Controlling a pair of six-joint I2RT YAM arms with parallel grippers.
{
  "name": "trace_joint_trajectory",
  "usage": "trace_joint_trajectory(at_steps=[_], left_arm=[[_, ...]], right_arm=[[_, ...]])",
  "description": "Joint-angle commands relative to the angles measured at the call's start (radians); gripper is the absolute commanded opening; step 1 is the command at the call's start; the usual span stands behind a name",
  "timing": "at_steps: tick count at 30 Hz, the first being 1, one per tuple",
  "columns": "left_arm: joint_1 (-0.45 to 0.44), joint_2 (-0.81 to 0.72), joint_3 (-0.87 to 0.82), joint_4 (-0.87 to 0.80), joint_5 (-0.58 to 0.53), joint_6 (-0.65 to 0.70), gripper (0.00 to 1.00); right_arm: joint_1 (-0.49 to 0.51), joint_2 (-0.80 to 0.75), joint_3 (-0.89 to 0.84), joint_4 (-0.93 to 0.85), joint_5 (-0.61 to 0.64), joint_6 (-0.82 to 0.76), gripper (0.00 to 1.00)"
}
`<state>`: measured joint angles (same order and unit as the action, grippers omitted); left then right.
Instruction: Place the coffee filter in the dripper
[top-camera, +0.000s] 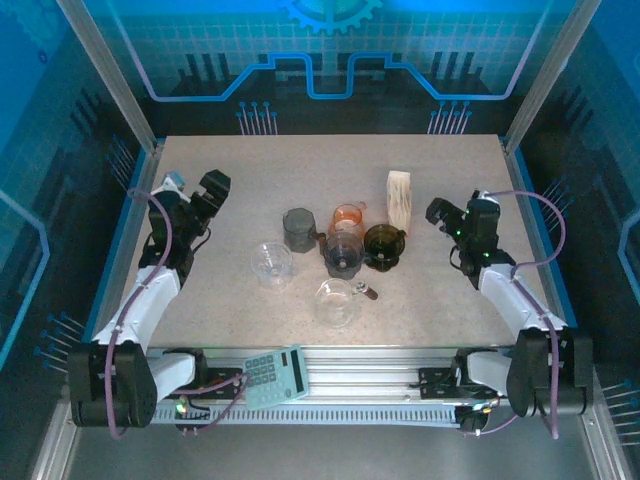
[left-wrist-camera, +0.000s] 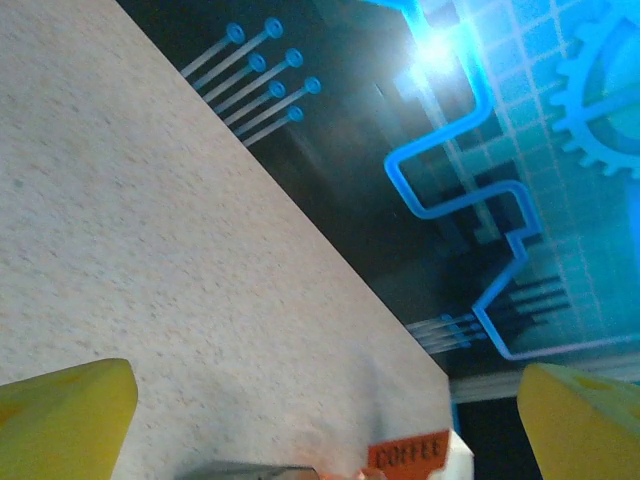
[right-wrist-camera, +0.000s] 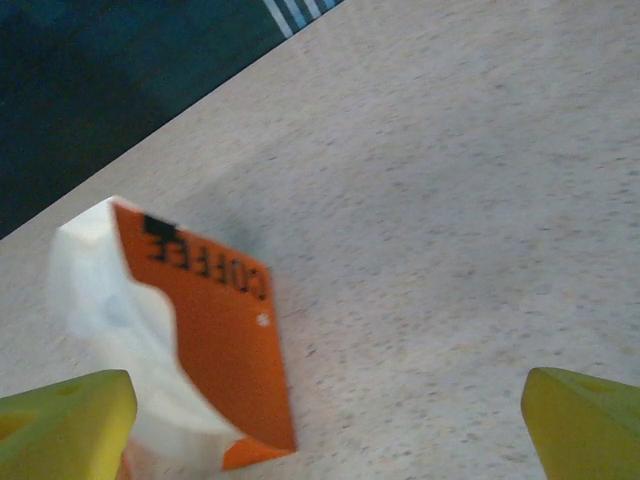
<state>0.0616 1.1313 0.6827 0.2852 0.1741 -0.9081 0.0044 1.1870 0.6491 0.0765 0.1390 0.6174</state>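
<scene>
Coffee filter pack (top-camera: 399, 200) upright on the tabletop (top-camera: 250, 160), at the far right of the cluster of vessels, close behind the dark amber dripper (top-camera: 383, 246) and outside every bowl. White wrapper, orange label reading COFFEE, plain in the right wrist view.

Right tool (top-camera: 438, 211) just to the right of the pack, nose turned toward it, not touching. Jaws spread wide, gripping nothing. Yellow fingertips (right-wrist-camera: 62, 425) at the two bottom corners of its wrist view, the pack ahead of them and nearer the left-hand one, bare tabletop across the rest.

Left tool (top-camera: 213, 188) over at the left side of the tabletop, well apart from the cluster. Jaws wide apart here too, nothing between them. Yellow fingertips (left-wrist-camera: 60, 420) low in its wrist view, speckled surface in the gap, a corner of the orange label far beyond.

Around the amber dripper: smoky dark dripper (top-camera: 344, 252) touching its left side, orange-tinted dripper (top-camera: 349, 217) behind that, grey cup (top-camera: 299, 229) further left, two clear vessels (top-camera: 271, 263) nearer the arms. Calculator (top-camera: 274, 375) down on the front rail.
</scene>
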Motion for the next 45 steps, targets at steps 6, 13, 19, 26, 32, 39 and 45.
trace_joint_trajectory(at_steps=[6,13,19,26,32,39,45], left_arm=[[-0.186,-0.091,0.049,-0.45,-0.025,0.091,0.9],[-0.299,-0.127,0.027,-0.703,-0.13,0.112,0.67],[-0.33,-0.086,0.009,-0.787,-0.179,0.146,0.51],[-0.33,-0.006,-0.025,-0.708,-0.178,0.153,0.47],[-0.33,0.088,-0.015,-0.641,-0.176,0.155,0.35],[-0.334,0.154,-0.007,-0.644,-0.173,0.164,0.15],[-0.346,0.125,0.019,-0.696,-0.164,0.17,0.0]], right_arm=[[0.167,-0.068,0.021,-0.232,-0.076,-0.09,1.0],[0.336,-0.046,0.108,-0.34,0.041,-0.157,1.0],[0.409,0.005,0.156,-0.36,0.121,-0.178,1.0],[0.435,0.022,0.166,-0.364,0.125,-0.184,1.0],[0.443,0.018,0.166,-0.376,0.126,-0.191,1.0],[0.445,0.02,0.157,-0.373,0.123,-0.184,1.0],[0.445,0.023,0.161,-0.383,0.119,-0.177,1.0]])
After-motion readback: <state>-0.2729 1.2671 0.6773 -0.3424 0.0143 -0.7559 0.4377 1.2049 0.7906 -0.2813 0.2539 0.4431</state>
